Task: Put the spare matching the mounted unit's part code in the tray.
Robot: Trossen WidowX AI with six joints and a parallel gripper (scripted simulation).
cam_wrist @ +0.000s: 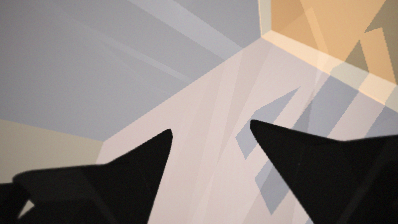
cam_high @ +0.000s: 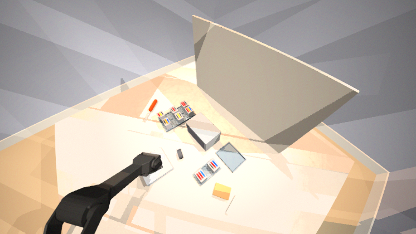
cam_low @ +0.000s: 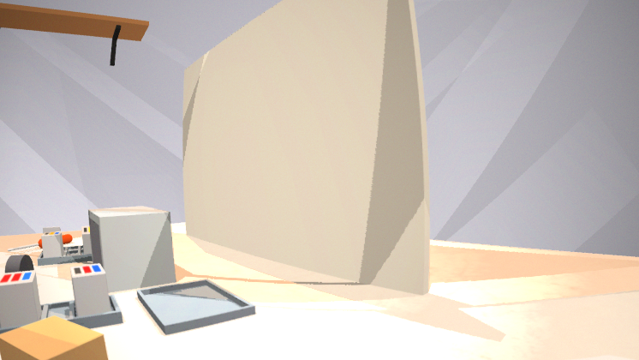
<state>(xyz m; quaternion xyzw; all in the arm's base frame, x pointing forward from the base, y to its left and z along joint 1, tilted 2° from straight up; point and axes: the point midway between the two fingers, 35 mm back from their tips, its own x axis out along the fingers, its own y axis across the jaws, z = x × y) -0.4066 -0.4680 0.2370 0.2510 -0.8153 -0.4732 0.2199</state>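
- Seemingly little of the job is done. From the top view, the black arm (cam_high: 96, 194) stands on a white sheet and reaches out to the lower left, its gripper out of view, well apart from every spare. The grey box that I take for the mounted unit (cam_high: 203, 133) stands mid-table before the tall beige panel (cam_high: 261, 87). Behind it, a rack of spares (cam_high: 175, 116) carries red, yellow and blue stripes; a nearer pair of spares (cam_high: 206, 171) shows red and blue stripes. The tray (cam_high: 230, 156) lies just beside that pair and holds nothing. An orange-handled screwdriver (cam_high: 153, 106), a small dark block (cam_high: 179, 154) and an orange block (cam_high: 222, 190) also lie about.
- Next, the exterior view looks low across the table. The tray shows its grey rim and bare floor, so no spare has been delivered. The mounted unit shows only plain grey faces here; no printed code can be read, so which spare matches cannot be told. The near spares stand upright in their holder with coloured marks on top.
- Last, the wrist view: two dark fingertips stand wide apart with nothing between them, pointing toward the far table edge and backdrop, not at any part.
- By my judgement, reading the code, picking the matching spare, carrying it to the tray and releasing all remain.
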